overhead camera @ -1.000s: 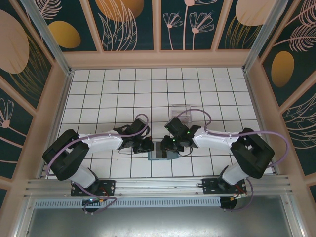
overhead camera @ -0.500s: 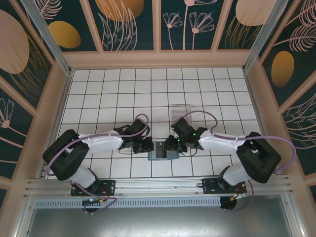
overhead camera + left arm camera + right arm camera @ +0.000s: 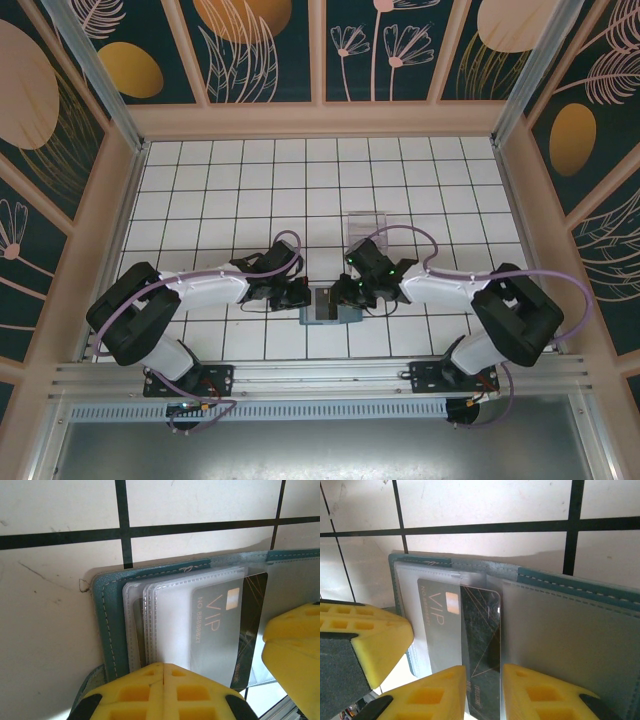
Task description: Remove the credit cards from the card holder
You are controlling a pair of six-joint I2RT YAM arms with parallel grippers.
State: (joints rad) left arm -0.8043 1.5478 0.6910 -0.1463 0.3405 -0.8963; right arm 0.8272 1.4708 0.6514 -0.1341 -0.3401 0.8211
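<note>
The teal card holder [image 3: 336, 316] lies open on the tiles near the front edge, between both grippers. In the left wrist view its stitched edge [image 3: 107, 625] frames several clear sleeves. A dark credit card marked VIP [image 3: 225, 630] sticks halfway out of one sleeve. My left gripper [image 3: 164, 666] is shut, its tips pressing on the sleeves of the left panel. My right gripper [image 3: 483, 680] has its jaws a little apart, one on each side of the card's bare dark half [image 3: 480, 630]. From above, the left gripper [image 3: 303, 296] and right gripper [image 3: 352, 292] meet over the holder.
A clear plastic tray [image 3: 366, 222] stands on the tiles just beyond the right gripper. The holder's right panel [image 3: 560, 630] is a flat clear-covered sheet. Wooden walls ring the white tiled floor [image 3: 230, 190].
The right wrist has shifted slightly over the holder and its jaws have narrowed around the dark card. The left arm and the holder have stayed still.
</note>
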